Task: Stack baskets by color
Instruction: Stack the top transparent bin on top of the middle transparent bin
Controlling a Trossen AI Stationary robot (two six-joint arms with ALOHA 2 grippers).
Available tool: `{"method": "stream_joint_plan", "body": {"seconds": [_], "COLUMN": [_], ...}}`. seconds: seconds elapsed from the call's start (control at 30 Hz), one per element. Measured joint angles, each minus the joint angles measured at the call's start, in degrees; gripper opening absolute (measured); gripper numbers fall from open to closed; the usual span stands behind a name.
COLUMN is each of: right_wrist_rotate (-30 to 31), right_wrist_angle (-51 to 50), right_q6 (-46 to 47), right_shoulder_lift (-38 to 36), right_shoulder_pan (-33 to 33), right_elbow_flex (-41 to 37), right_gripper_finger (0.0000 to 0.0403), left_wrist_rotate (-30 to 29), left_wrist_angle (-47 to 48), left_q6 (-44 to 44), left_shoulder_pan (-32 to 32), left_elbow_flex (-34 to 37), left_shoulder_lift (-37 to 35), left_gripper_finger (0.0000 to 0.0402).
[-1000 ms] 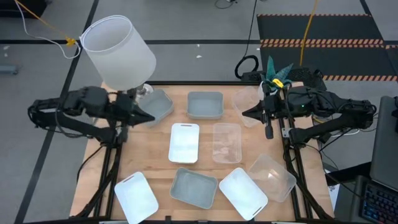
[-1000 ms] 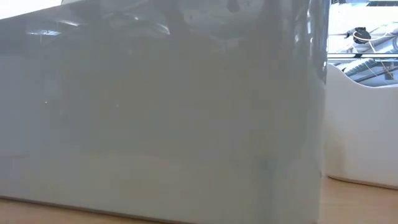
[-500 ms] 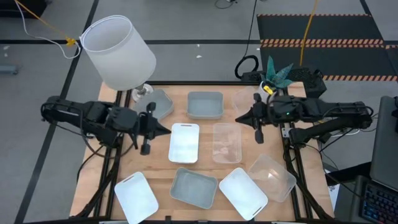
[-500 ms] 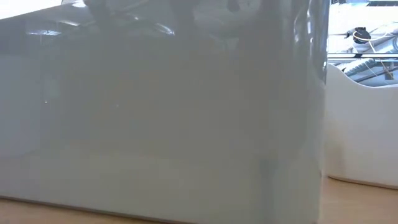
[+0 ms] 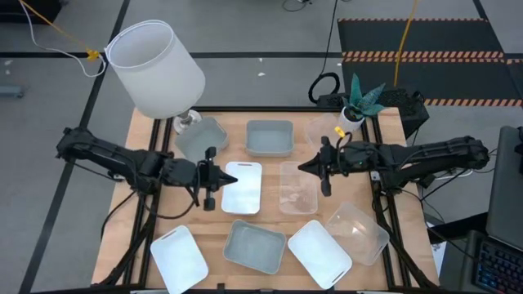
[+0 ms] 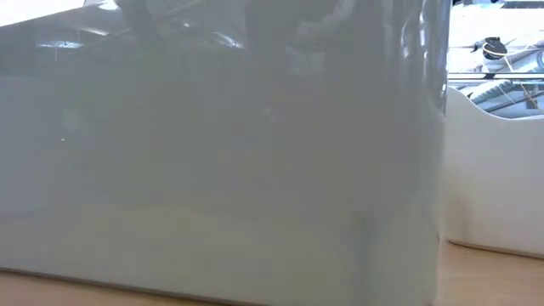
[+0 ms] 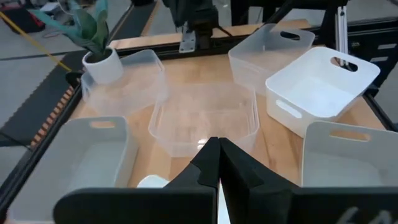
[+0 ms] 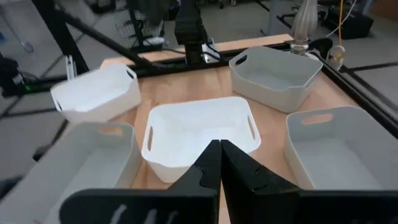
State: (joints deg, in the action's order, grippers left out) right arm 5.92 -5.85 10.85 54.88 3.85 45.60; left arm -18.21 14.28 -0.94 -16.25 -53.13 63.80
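Nine shallow plastic baskets with rounded corners and slotted handles are spread, unstacked, over a pale wooden table [image 5: 155, 214]. At the centre lie a white basket [image 5: 243, 187] and, just right of it, a clear basket [image 5: 297, 187]. Two grey-blue baskets [image 5: 270, 138] sit along the far edge beside a second clear one [image 5: 320, 131]. Along the near edge are seen a white basket [image 5: 179, 258], a grey-blue one [image 5: 254, 246], another white one [image 5: 319, 253] and a clear one [image 5: 357, 232]. The left gripper [image 5: 209, 179], its dark fingers pressed together, is held over the left edge of the central white basket and grips nothing. The right gripper [image 5: 324, 166], likewise pressed shut and empty, is held over the far right corner of the central clear basket. A smooth white cylindrical lampshade [image 5: 155, 68] rises at the far left corner; a small potted plant [image 5: 360, 100] stands at the far right. The low view is filled by a grey-blue basket wall.
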Motion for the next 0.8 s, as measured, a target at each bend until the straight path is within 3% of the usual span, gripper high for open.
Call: {"method": "stream_joint_plan", "body": {"seconds": [0.17,0.53,0.8], "right_wrist_rotate": [-0.1,-0.1,0.2], "right_wrist_angle": [2.2,1.6,0.8], "right_q6": [1.9,2.1,2.2], "right_shoulder_lift": [0.0,0.8,2.8], "right_shoulder_pan": [0.0,0.1,1.7], "right_elbow_flex": [0.0,0.0,0.0], "right_gripper_finger": [0.0000,0.0000,0.0000], "left_wrist_rotate": [0.0,0.2,0.2], "left_wrist_angle": [-4.4,-3.5,-4.5], "left_q6": [0.4,-7.1,-3.8], "left_shoulder_pan": [0.3,-0.7,-1.5], "left_elbow_flex": [1.2,1.6,2.8], "left_shoulder_lift": [-0.1,-0.1,1.5], "left_gripper_finger": [0.0008,0.0008,0.0008]}}
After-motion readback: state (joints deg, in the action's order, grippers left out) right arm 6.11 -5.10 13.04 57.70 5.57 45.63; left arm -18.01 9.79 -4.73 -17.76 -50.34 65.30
